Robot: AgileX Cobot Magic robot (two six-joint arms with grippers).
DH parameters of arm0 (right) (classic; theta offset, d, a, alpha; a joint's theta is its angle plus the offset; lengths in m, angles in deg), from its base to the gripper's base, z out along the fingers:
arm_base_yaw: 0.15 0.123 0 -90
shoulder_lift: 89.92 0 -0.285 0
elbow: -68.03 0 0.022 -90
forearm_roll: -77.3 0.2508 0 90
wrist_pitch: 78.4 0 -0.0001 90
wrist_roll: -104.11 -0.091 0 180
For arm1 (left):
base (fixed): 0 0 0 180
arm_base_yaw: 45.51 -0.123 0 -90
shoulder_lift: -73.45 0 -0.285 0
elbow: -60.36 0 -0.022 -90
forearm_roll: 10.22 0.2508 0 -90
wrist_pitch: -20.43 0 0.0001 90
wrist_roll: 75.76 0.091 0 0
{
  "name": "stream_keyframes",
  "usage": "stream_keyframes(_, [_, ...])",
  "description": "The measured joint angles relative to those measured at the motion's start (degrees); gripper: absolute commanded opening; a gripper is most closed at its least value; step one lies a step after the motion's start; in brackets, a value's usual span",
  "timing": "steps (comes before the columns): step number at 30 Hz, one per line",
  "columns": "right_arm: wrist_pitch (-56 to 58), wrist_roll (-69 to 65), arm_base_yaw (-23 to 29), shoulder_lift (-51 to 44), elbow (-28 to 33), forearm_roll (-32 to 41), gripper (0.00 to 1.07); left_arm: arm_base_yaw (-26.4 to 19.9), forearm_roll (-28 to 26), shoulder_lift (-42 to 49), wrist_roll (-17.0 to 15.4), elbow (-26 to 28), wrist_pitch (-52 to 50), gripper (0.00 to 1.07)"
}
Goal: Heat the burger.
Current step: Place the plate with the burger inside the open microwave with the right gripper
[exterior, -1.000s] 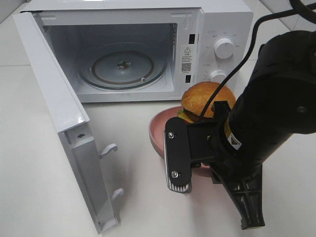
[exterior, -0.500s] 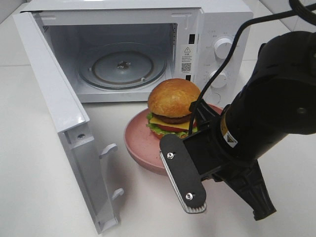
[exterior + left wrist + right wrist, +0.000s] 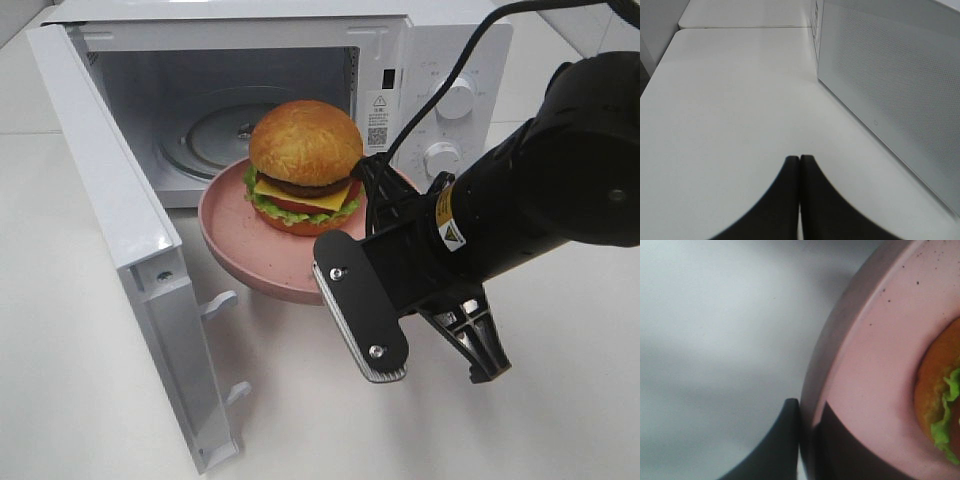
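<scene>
Burger (image 3: 305, 165): we see it on the pink plate (image 3: 232, 232), held up off the desk (image 3: 80, 380) right in front of the open microwave (image 3: 450, 45).
Right claw (image 3: 809, 432): we see it clamped on the plate's rim, on the side away from the microwave.
Left claw (image 3: 800, 192): we see its two halves pressed together, holding nothing, beside the microwave's open door (image 3: 890, 100).

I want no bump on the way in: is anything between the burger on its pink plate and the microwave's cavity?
Nothing visible. The white microwave door stands wide open, and behind the golden-bun burger on its round pink plate the cavity holds only a round glass turntable.
</scene>
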Motion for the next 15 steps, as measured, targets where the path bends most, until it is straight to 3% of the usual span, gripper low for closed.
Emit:
stream_keyframes(8, [-2.9,7.2,-2.5,2.2,-1.0,6.6,0.00,0.0,0.0,0.0,0.0,0.0,0.0,0.00])
stream_keyframes(10, [-2.6,12.5,-2.5,4.8,-2.7,11.3,0.00,0.0,0.0,0.0,0.0,0.0,0.0,0.00])
stream_keyframes(15, [-2.1,16.9,-3.1,8.2,-6.6,15.1,0.00,0.0,0.0,0.0,0.0,0.0,0.0,0.00])
